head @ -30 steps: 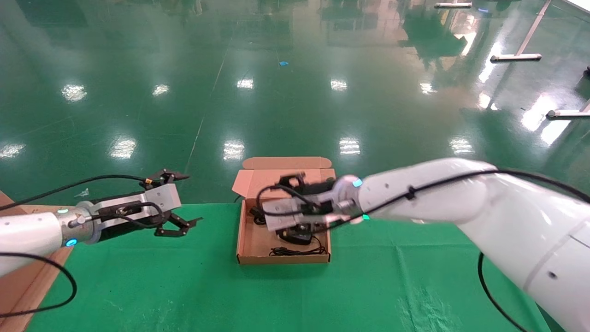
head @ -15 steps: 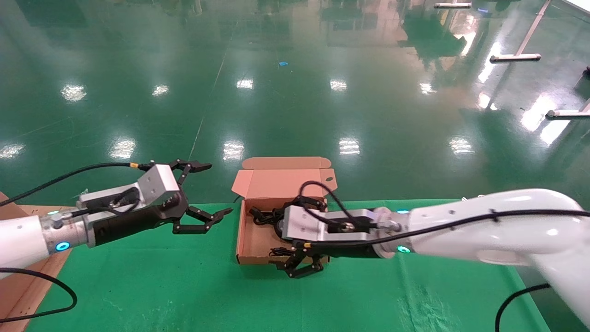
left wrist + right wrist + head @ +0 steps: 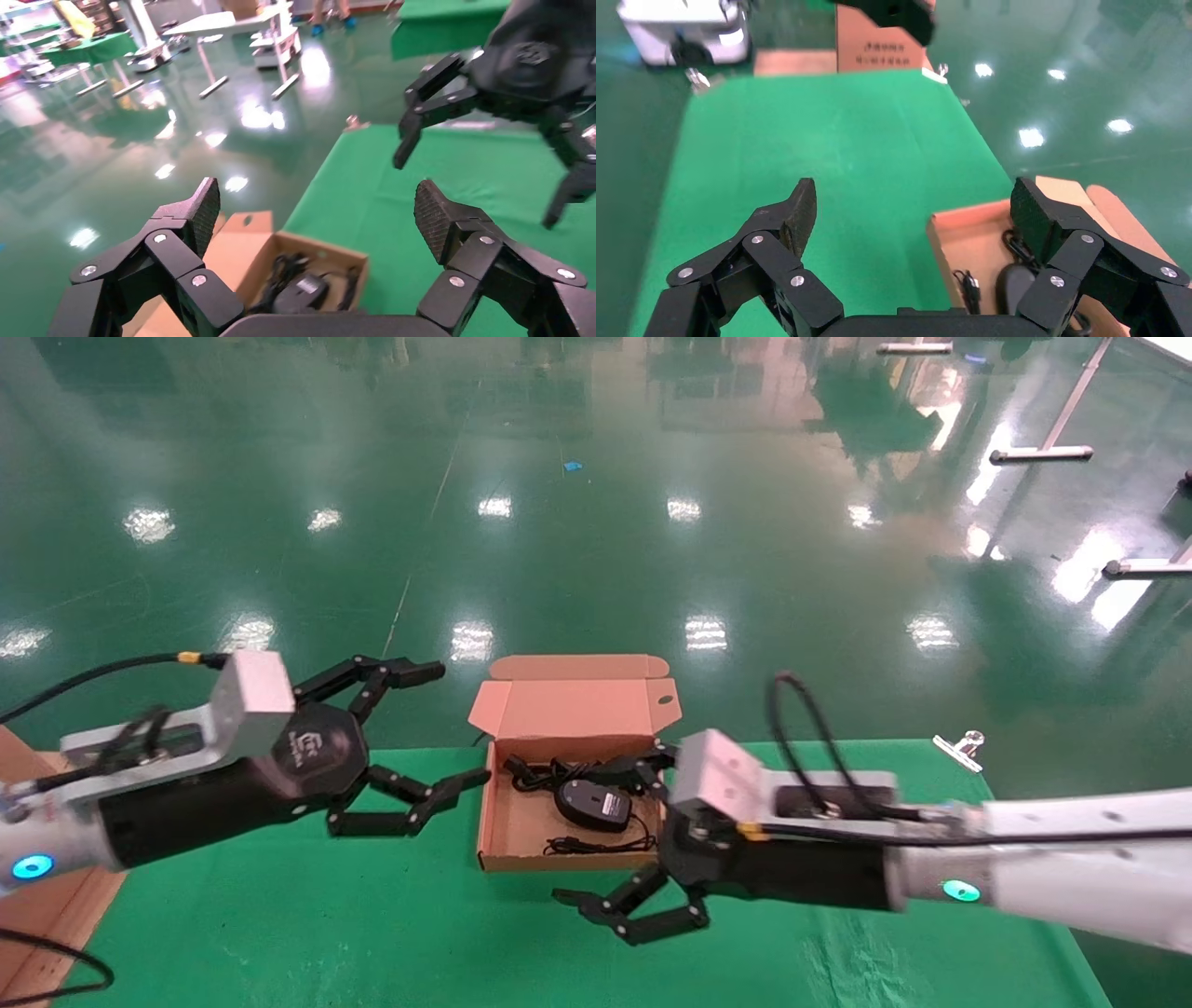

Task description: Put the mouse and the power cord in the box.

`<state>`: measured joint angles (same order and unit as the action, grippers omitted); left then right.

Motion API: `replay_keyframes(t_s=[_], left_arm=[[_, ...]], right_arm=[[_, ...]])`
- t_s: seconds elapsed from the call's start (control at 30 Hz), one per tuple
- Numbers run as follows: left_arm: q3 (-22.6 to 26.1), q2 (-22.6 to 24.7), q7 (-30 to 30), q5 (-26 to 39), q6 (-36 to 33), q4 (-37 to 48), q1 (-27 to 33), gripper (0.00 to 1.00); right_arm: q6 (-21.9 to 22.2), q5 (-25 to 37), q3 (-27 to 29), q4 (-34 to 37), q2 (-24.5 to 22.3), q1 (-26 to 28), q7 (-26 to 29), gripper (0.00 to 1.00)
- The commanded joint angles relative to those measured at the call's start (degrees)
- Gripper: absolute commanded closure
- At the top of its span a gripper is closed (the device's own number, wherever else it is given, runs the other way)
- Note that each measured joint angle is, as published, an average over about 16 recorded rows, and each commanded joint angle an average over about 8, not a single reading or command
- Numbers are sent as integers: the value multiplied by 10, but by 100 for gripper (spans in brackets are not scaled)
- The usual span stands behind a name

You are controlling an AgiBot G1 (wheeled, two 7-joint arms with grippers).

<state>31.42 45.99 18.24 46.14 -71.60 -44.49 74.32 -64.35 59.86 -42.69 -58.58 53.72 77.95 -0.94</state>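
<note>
Both pincers stand spread wide and hold nothing: the right pincer (image 3: 619, 840) hangs at the box's (image 3: 503, 836) 4 o'clock corner, one finger reaching across the box's right wall and the other over the green bench (image 3: 372, 933) just off the near wall, while the left pincer (image 3: 436, 728) hovers at the box's 9 o'clock side, its lower fingertip close beside the left wall. Inside the open box, lid raised at 12 o'clock, the mouse (image 3: 592, 803) lies near the middle with its pale label up. The power cord (image 3: 549, 771) is bunched against the far wall at about 11 o'clock from the mouse, and a thin wire (image 3: 601, 845) is coiled along the near wall at 6 o'clock. A large brown carton (image 3: 42, 915) sits at the bench's 9 o'clock edge, under the left arm.
</note>
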Motion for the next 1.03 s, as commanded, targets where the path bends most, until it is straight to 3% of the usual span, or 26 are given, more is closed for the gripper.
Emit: replay_keyframes(t_s=[0.03, 0.73, 1.03], left_arm=[[-12, -9, -23, -3, -11, -23, -10, 0], [-138, -98, -259, -38, -126, -260, -114, 0], [-168, -119, -309, -45, -154, -319, -139, 0]], right_arm=[[-17, -14, 21, -12, -14, -13, 9, 0], [-189, -159, 236, -133, -165, -145, 103, 0], [-232, -196, 290, -162, -203, -177, 122, 0]])
